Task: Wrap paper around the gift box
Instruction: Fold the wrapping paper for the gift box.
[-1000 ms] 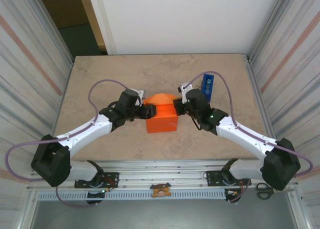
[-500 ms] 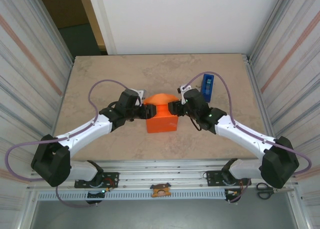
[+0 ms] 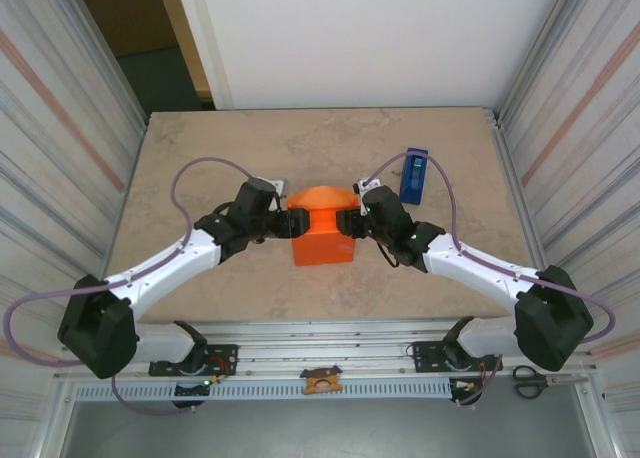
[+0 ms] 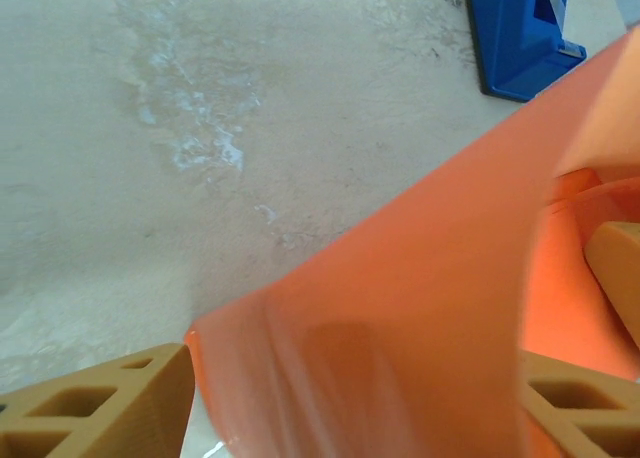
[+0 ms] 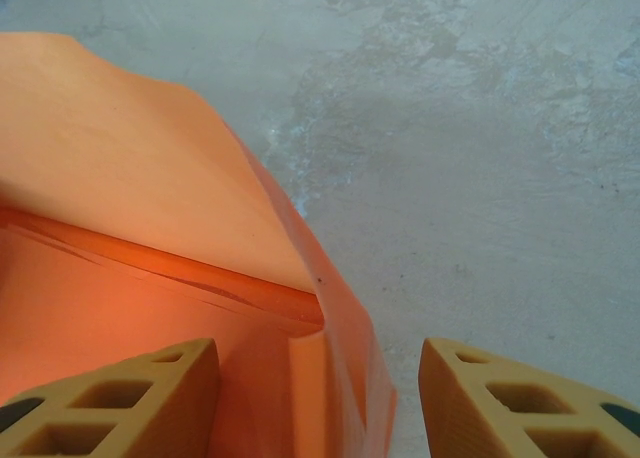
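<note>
Top view, near edge: scissors (image 3: 530,379) lie on the rail by the right arm's base. Both arms reach in toward mid-table (image 3: 200,148) and meet at the box (image 3: 323,248), which sits about centre, a little nearer than the middle.

Left gripper (image 3: 291,223) is at the box's left side, right gripper (image 3: 347,222) at its right side, both at the far end of the box.

Left wrist view: jaws apart. A flap of paper (image 4: 400,308) stands up between the fingers (image 4: 100,408) and curves across most of the gap. Cannot tell whether it touches either pad.

Right wrist view: jaws apart. A folded paper corner sits in the gap, close to one finger (image 5: 110,398). Bare table shows between it and the other finger.

Just beyond the grippers the paper (image 3: 322,195) rises in a pale orange hump at the box's far edge.

Further back and right: blue tape dispenser (image 3: 414,174), apart from box and paper.
</note>
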`<state>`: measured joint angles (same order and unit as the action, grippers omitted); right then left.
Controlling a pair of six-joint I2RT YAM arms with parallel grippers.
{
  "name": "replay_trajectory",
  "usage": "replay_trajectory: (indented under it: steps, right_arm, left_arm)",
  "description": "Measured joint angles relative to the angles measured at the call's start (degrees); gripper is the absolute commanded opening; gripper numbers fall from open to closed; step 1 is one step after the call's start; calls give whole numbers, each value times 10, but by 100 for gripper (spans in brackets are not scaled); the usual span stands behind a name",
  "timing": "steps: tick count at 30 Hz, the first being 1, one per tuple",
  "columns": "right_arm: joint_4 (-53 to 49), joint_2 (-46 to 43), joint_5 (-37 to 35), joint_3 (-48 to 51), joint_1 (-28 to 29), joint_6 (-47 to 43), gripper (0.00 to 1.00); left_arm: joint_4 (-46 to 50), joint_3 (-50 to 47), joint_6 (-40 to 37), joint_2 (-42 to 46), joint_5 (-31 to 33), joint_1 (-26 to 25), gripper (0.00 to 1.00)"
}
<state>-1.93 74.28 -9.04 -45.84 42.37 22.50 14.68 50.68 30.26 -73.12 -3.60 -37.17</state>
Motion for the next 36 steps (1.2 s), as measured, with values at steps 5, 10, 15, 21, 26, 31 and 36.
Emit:
replay_trajectory:
  steps: [5,10,15,21,26,31,36]
  right_arm:
    - [0,0,-2,0,0,0,53]
    - [-1,0,-2,0,2,0,51]
    - [-2,-1,-4,0,4,0,50]
    - [-9,-5,-5,0,5,0,49]
    - [-12,-5,-7,-2,5,0,49]
    - [-14,-5,-6,-2,5,0,47]
    - [-16,-5,-5,-4,5,0,46]
  left_arm:
    - [10,0,-1,26,61,-36,51]
    - [12,0,0,25,138,-87,42]
    - [5,0,0,24,190,-97,37]
    - [-5,0,0,23,221,-97,32]
    - [-12,0,0,7,223,-103,36]
    - [-13,-1,1,5,233,-114,22]
    - [-16,-8,-1,5,252,-113,11]
